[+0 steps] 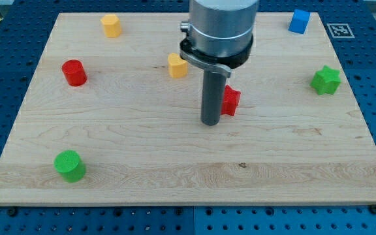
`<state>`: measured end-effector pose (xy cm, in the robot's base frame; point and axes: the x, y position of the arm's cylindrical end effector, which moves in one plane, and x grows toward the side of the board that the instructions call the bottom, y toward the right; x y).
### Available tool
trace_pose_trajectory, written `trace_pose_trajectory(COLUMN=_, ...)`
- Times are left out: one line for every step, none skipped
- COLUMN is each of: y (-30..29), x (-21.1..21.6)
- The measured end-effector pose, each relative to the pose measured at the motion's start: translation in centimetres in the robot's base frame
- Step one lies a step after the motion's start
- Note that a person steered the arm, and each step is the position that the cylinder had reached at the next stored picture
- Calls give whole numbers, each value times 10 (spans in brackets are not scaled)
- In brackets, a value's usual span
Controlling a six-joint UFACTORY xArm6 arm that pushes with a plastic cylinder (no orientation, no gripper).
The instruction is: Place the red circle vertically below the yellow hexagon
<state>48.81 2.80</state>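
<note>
The red circle [74,72] stands at the board's left, upright. The yellow hexagon [111,25] stands near the view's top, up and to the right of the red circle. My tip [210,123] rests on the board near the middle, far to the right of the red circle. The tip is just left of a second red block [232,100], which the rod partly hides; I cannot tell whether they touch. A second yellow block [177,66], its shape unclear, sits up and to the left of the tip, partly under the arm's body.
A green circle [69,165] stands at the bottom left. A green star [326,80] sits at the right edge and a blue cube [299,21] at the top right. The wooden board [188,189] lies on a blue perforated table.
</note>
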Motion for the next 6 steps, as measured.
trace_pose_trajectory(y=-19, x=6)
trace_pose_trajectory(y=-68, x=5)
trace_pose_trajectory(y=-114, x=3)
trace_pose_trajectory(y=-156, x=-11)
trace_pose_trajectory(y=-193, x=-17)
trace_pose_trajectory(y=-236, x=-23)
